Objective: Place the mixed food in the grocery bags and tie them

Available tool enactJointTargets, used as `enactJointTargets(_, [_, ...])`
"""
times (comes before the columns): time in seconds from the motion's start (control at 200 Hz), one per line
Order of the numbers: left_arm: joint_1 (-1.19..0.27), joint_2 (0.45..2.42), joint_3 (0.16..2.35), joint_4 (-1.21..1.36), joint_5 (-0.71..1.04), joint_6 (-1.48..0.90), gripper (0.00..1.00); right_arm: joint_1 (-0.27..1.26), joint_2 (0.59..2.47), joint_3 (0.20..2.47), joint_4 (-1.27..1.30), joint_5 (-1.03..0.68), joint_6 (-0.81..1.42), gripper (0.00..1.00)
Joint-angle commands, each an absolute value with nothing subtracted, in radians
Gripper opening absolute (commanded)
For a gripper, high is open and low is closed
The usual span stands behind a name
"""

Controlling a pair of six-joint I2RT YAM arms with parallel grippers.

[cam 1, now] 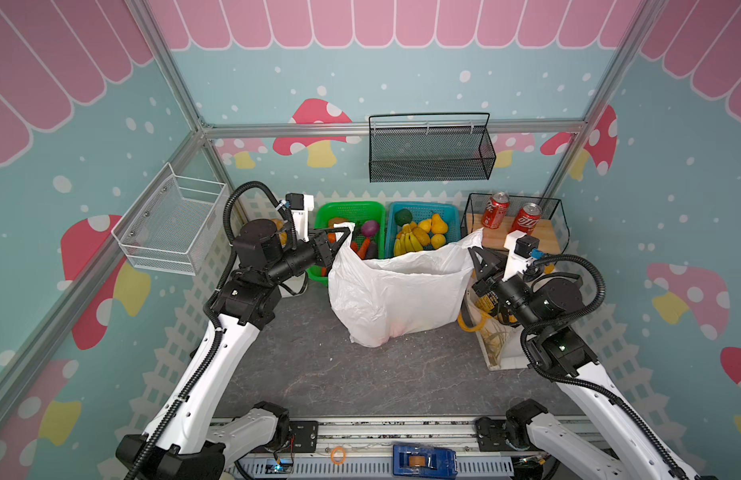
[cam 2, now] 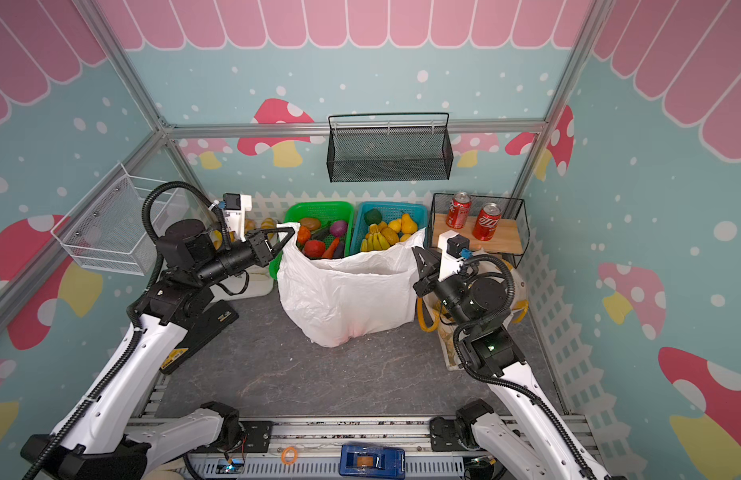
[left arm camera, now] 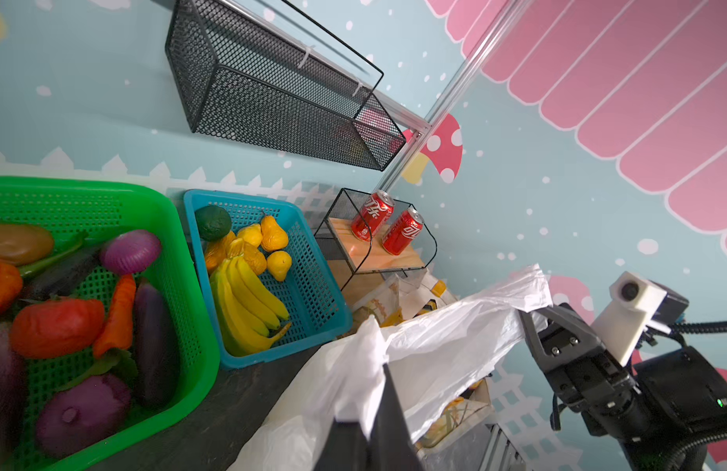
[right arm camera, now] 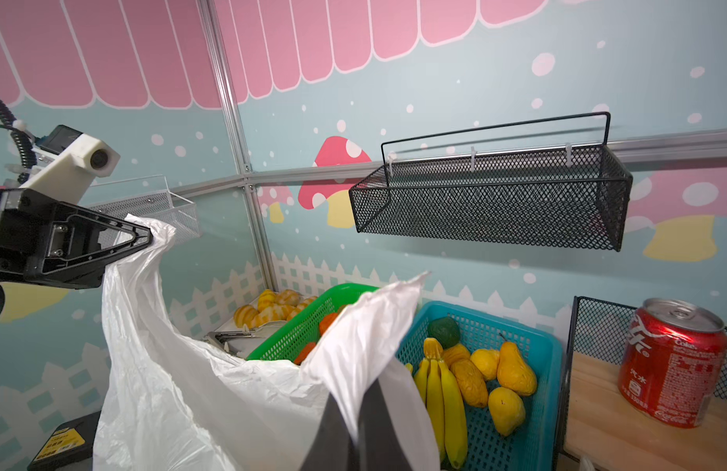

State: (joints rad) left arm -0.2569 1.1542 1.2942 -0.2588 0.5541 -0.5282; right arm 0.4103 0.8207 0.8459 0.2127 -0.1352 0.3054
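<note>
The white plastic grocery bag [cam 1: 393, 299] [cam 2: 343, 295] stands open at the middle of the table. My left gripper [cam 1: 347, 234] [cam 2: 291, 234] is shut on the bag's left handle loop [left arm camera: 353, 367]. My right gripper [cam 1: 473, 249] [cam 2: 414, 249] is shut on its right handle loop [right arm camera: 365, 326]. Both loops are lifted and pulled apart. Something orange-pink shows faintly through the bag's bottom [cam 1: 395, 328]. The cream tote with yellow handles [cam 1: 487, 336] [cam 2: 445, 332] lies under my right arm. Yellow pear-like fruits [cam 1: 439, 224] [right arm camera: 514, 369] sit in the blue basket.
Behind the bag stand a green basket [cam 1: 375, 206] of vegetables and a blue basket [cam 1: 454, 210] of fruit. Red cans [cam 1: 495, 210] stand on a wire shelf at the back right. A black mesh basket [cam 1: 431, 158] and a white wire basket [cam 1: 169, 224] hang on the walls.
</note>
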Motion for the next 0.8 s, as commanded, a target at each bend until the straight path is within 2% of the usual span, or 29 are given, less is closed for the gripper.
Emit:
enactJointTargets(0.0, [-0.242,1.175,1.286,-0.202,0.587,-0.588,0.00,0.410,0.839,0.837,0.247,-0.097,0.287,0.00])
enactJointTargets(0.075, [-0.240,1.188,1.276,-0.217,0.561,-0.575,0.00,0.409,0.880,0.845,0.250,-0.081,0.273,0.06])
enactJointTargets(0.175, [-0.237,1.200,1.272,-0.235,0.560,-0.570,0.00,0.409,0.971,0.965,0.093,-0.025,0.187,0.35])
enactJointTargets(0.295, [-0.237,1.191,1.267,-0.233,0.569,-0.578,0.00,0.409,1.054,1.115,-0.078,-0.029,0.095,0.55])
enactJointTargets(0.315, [-0.237,1.187,1.266,-0.233,0.569,-0.579,0.00,0.410,1.059,1.128,-0.086,-0.048,0.085,0.66])
enactJointTargets(0.385, [-0.237,1.179,1.263,-0.233,0.573,-0.585,0.00,0.411,1.065,1.170,-0.095,-0.099,0.046,0.85])
enactJointTargets(0.5, [-0.238,1.169,1.261,-0.232,0.587,-0.605,0.00,0.468,1.090,1.270,-0.115,-0.043,-0.034,0.90])
enactJointTargets(0.65, [-0.238,1.156,1.257,-0.227,0.589,-0.626,0.00,0.647,1.179,1.384,-0.107,0.038,-0.161,0.91])
enactJointTargets(0.715, [-0.238,1.149,1.251,-0.220,0.585,-0.637,0.00,0.702,1.218,1.395,-0.088,-0.026,-0.179,0.91])
enactJointTargets(0.791, [-0.238,1.142,1.246,-0.207,0.583,-0.652,0.00,0.726,1.253,1.361,-0.017,-0.195,-0.139,0.91])
